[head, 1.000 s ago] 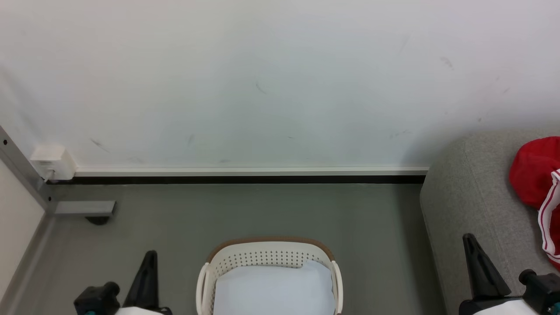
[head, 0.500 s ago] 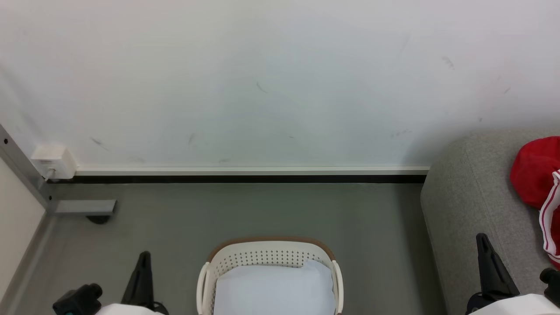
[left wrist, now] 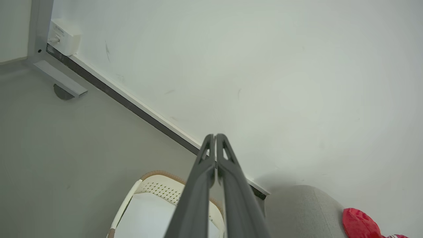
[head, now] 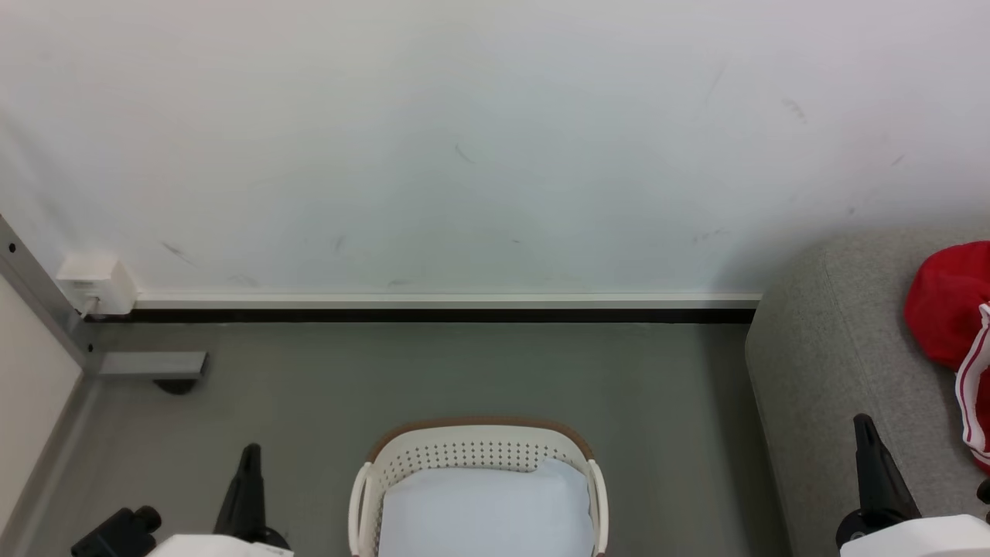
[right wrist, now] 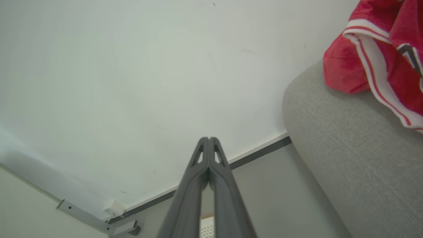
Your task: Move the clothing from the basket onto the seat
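Behind everything, a smooth, faintly scuffed white wall [head: 495, 139] meets the matte grey floor [head: 464, 371]. At the right edge stands the seat [head: 835, 348], a round-cornered block of coarse light-grey weave, with the clothing [head: 943, 309] (crumpled red fabric with white stripe trim) lying on top. On the floor sits the basket [head: 476, 452], oval cream plastic with perforated walls and a brown rim, holding a flat white sheet [head: 483, 514]. The left gripper [head: 249, 456] and right gripper [head: 864, 429] point upward on either side of it, fingers pressed together, gripping nothing.
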Available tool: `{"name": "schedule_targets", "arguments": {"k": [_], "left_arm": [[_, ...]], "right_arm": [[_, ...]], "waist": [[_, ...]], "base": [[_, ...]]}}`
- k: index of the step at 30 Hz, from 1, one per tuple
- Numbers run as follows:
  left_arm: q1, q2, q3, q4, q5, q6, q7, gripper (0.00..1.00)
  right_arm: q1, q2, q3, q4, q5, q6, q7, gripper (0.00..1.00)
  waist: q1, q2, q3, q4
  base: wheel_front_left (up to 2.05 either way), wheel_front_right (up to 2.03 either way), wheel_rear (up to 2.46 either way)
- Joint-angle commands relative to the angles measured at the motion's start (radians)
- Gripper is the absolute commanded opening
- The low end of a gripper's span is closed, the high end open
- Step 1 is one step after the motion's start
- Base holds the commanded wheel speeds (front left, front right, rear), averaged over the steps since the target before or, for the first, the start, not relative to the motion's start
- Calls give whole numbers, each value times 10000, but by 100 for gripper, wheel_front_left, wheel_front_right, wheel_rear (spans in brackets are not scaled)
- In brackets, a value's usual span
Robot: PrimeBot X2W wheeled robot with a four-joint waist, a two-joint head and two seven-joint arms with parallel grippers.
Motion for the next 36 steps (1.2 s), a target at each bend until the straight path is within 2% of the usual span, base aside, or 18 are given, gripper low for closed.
{"name": "schedule_targets", "arguments": {"k": [1, 36], "left_arm": [[-215, 56, 65, -181, -308, -34, 62, 0], [-326, 85, 282, -387, -4487, -192, 1174, 0]], "right_arm": [[-206, -41, -122, -160, 273, -5, 67, 0], [-251, 347, -864, -229, 3811, -11, 1171, 0]], "waist": [[0, 0, 1, 2], [0, 0, 48, 68]], "base": [[0, 0, 0], [0, 0, 0]]}}
